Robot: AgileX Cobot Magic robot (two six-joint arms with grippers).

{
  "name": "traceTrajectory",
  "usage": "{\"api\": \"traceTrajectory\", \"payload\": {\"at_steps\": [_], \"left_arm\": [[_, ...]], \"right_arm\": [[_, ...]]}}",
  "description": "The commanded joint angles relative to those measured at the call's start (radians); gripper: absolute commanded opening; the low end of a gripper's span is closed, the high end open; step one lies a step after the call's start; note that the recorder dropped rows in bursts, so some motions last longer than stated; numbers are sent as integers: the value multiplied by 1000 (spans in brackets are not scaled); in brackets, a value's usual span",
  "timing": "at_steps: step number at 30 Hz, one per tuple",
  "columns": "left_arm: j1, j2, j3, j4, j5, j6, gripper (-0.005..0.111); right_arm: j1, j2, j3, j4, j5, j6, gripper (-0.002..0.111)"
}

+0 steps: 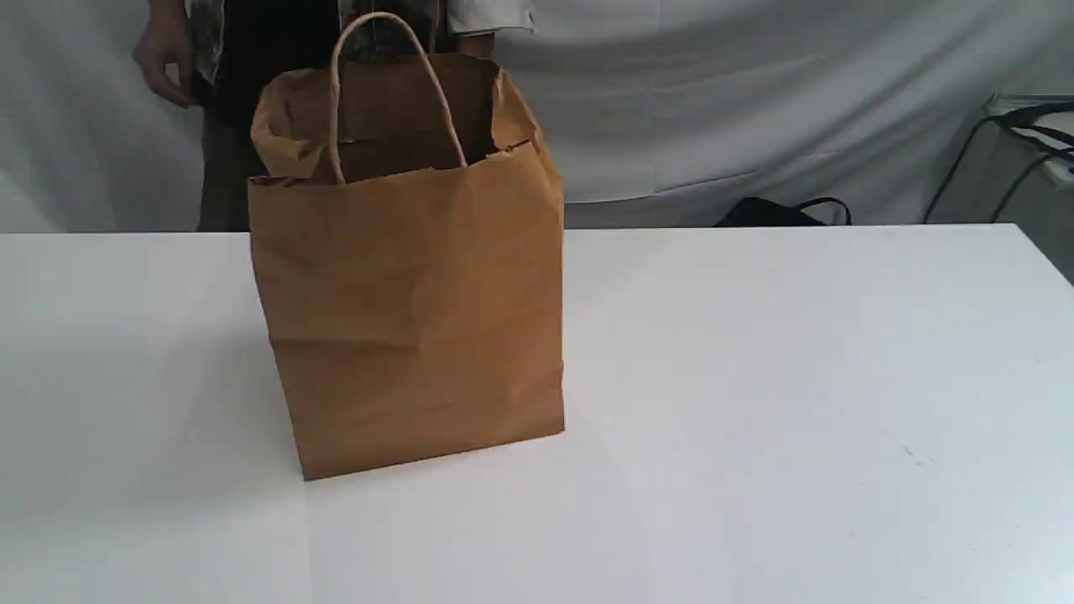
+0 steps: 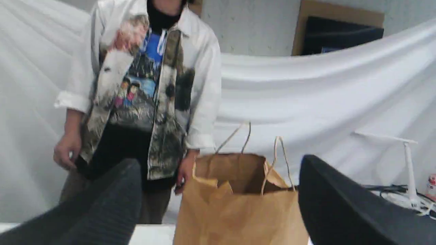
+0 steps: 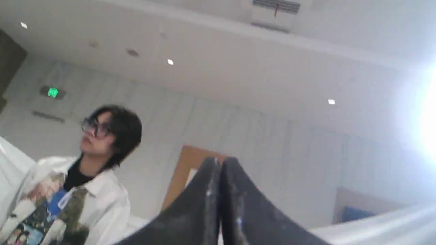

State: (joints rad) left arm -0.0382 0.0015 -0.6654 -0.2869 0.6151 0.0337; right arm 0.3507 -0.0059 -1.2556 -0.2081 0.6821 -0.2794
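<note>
A brown paper bag (image 1: 411,302) with twine handles (image 1: 390,92) stands upright and open-topped on the white table (image 1: 797,403), left of centre. Neither arm shows in the exterior view. In the left wrist view my left gripper (image 2: 221,197) is open, its dark fingers (image 2: 112,200) spread wide, and the same bag (image 2: 238,207) sits apart beyond the gap between them. In the right wrist view my right gripper (image 3: 219,180) is shut with its two fingers pressed together, holding nothing, and points up toward the wall and ceiling.
A person in a white jacket (image 2: 146,92) stands right behind the table, close to the bag. White cloth (image 1: 755,109) drapes the background. Black cables (image 1: 1007,159) and a dark object (image 1: 780,214) lie beyond the far right edge.
</note>
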Motion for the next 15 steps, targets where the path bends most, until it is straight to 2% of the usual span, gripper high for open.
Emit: {"api": "traceTrajectory", "payload": {"at_steps": [1,3,8,12,15], "left_arm": [[-1,-1,163,-63,-131,17,67],[-1,-2,252,-203,-260,41,67],[-1,-2,407,-506,-469,223,67],[-1,-2,477,-526,-489,327,67],[-1,-2,528,-526,-499,369,63]], "right_arm": [[19,6,16,-115,117,97,0],[26,6,39,-139,132,132,0],[45,6,147,-148,148,207,0],[46,6,309,-146,40,262,0],[46,6,477,-150,-122,302,0]]}}
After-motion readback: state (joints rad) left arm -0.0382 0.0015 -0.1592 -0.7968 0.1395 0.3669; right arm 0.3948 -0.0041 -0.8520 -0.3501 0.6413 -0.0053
